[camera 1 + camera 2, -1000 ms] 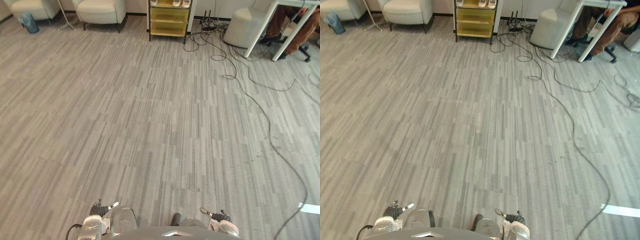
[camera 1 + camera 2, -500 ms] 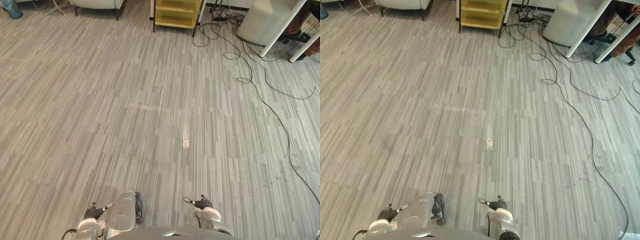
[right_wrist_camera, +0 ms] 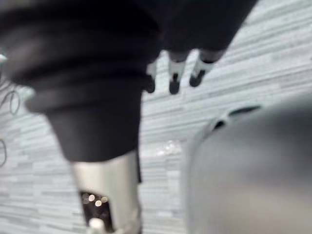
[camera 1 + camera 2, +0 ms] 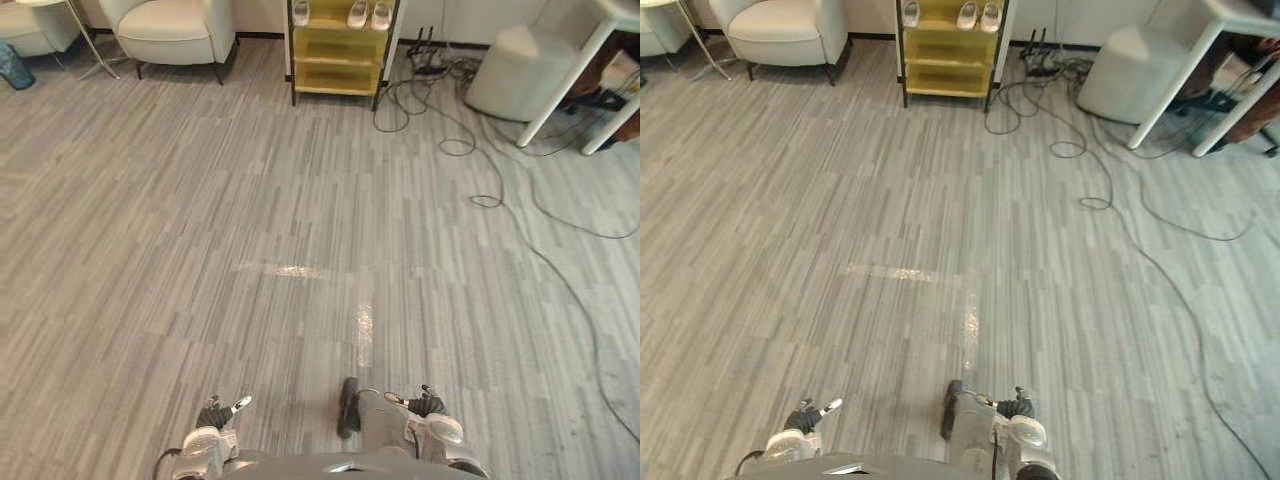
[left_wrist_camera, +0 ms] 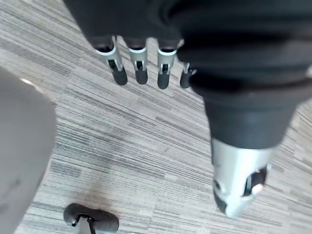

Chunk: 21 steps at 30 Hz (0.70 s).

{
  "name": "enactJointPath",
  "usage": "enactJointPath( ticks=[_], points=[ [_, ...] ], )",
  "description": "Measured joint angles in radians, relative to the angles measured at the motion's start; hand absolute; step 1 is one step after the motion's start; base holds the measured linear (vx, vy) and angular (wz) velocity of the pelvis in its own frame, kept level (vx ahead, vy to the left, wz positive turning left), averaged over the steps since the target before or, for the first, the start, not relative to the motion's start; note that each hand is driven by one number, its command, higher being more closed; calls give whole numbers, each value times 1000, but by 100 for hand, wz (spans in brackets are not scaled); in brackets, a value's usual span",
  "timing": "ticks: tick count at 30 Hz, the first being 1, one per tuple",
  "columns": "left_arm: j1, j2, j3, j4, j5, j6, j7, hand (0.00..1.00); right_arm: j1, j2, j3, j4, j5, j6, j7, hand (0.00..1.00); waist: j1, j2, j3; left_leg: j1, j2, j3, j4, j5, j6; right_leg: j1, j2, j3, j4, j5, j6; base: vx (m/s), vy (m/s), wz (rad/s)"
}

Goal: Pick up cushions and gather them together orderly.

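**Hands empty, cushions out of sight**

No cushions can be made out on the floor [image 4: 300, 230] ahead. The left hand [image 5: 141, 58] and right hand [image 3: 178, 68] are held low, fingers straight, nothing gripped. Cushions would likely be light and soft; a grasp at an edge or corner is judged best.

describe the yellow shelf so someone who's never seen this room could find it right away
Look along the far wall, between the pale armchair and the round grey pouf. The yellow shelf stands there, the one bright-coloured piece, with pale shoes on top.
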Motion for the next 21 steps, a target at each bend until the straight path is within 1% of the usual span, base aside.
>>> enactJointPath(
  ticks=[1,2,3,4,5,7,9,10,11,12,13,14,15,16,17,18,19,20,21],
  points=[
    [-5,2,-1,-2,0,0,1,0,2,1,-1,0,0,0,-5,0,6,-2,0,-20,-22,7,-144,-7,-9,25,-9,8,-23,8,22,386,181,-28],
    [-9,1,-1,-4,0,-1,2,0,4,2,-2,5,0,1,-5,0,14,-8,4,-25,-57,2,-324,10,-16,46,-26,26,-36,-2,45,452,268,-35],
    [-9,1,-1,-3,0,-5,3,0,4,3,-2,8,0,1,-5,0,18,-11,4,-23,-88,-17,-476,59,-19,59,-43,41,-39,-21,64,450,320,-54],
    [-8,2,0,2,-4,-9,5,0,6,4,2,13,-1,2,-6,0,30,-23,3,10,-128,-30,-551,216,-13,74,-62,80,-42,-35,93,463,292,-48],
    [-13,19,-4,9,-7,-10,7,0,1,21,2,26,-1,1,-6,0,24,-54,-11,29,-160,-1,-563,188,-2,87,-86,114,-83,-19,86,403,230,-35],
    [-16,32,2,11,-18,-15,4,0,-5,39,0,40,-2,2,-6,0,18,-75,-13,13,-166,4,-519,154,22,114,-90,129,-133,18,87,337,184,-8],
    [-23,41,13,13,-19,-17,4,0,-6,66,-1,40,-4,5,-6,0,31,-100,-19,12,-167,30,-436,99,58,144,-106,150,-163,67,93,382,243,-14],
    [-23,41,13,14,-19,-17,4,0,-6,68,-1,39,-4,5,-6,0,34,-102,-20,18,-167,35,-433,93,61,144,-109,154,-157,73,93,303,209,-33],
    [-23,47,12,18,-19,-17,4,0,-7,74,-1,39,-7,9,-4,0,45,-102,-24,50,-172,54,-435,63,65,127,-122,181,-96,84,97,296,222,-50],
    [-26,41,-3,36,-19,-14,4,0,-11,72,2,38,-18,9,-2,0,38,-89,-28,92,-177,63,-465,16,65,23,-140,206,126,82,108,273,206,-48],
    [-28,44,-5,40,-19,-13,4,0,-13,72,3,36,-22,9,-1,0,37,-90,-28,97,-178,66,-466,11,68,-7,-148,209,184,87,115,236,161,-40],
    [-31,54,-17,50,-20,-5,4,0,-25,69,4,36,-23,9,3,0,32,-93,-27,128,-189,84,-480,-2,75,-99,-180,225,374,104,146,181,73,-21],
    [-29,64,-38,61,-19,6,3,0,-35,61,5,37,-24,10,9,0,22,-91,-25,179,-198,97,-495,-13,77,-161,-209,202,512,72,138,194,52,-18],
    [-25,66,-42,64,-19,6,3,0,-34,61,6,37,-24,10,9,0,18,-91,-25,203,-202,104,-509,-13,77,-174,-218,180,536,56,132,188,3,-5],
    [-18,66,-43,66,-19,6,3,0,-34,59,23,37,-33,10,8,0,13,-92,-27,253,-206,108,-541,-13,76,-182,-223,119,529,21,112,125,-18,0],
    [-16,66,-45,66,-19,6,3,0,-34,59,33,37,-43,10,9,0,10,-92,-29,269,-205,109,-553,-11,74,-189,-219,94,509,11,102,167,-69,4],
    [-15,63,-52,67,-17,5,1,0,-34,60,45,38,-57,9,10,0,5,-93,-30,290,-205,107,-577,-6,65,-208,-186,53,376,12,91,125,-82,5],
    [-15,64,-53,68,-16,5,1,0,-35,60,45,39,-58,9,10,0,5,-94,-30,291,-207,107,-579,-5,61,-209,-173,48,317,30,88,189,-120,6],
    [-14,71,-56,67,-14,5,-2,0,-34,62,45,41,-60,10,9,0,5,-106,-37,293,-224,101,-581,-1,51,-210,-151,45,204,97,78,181,-108,-3]
  ],
)
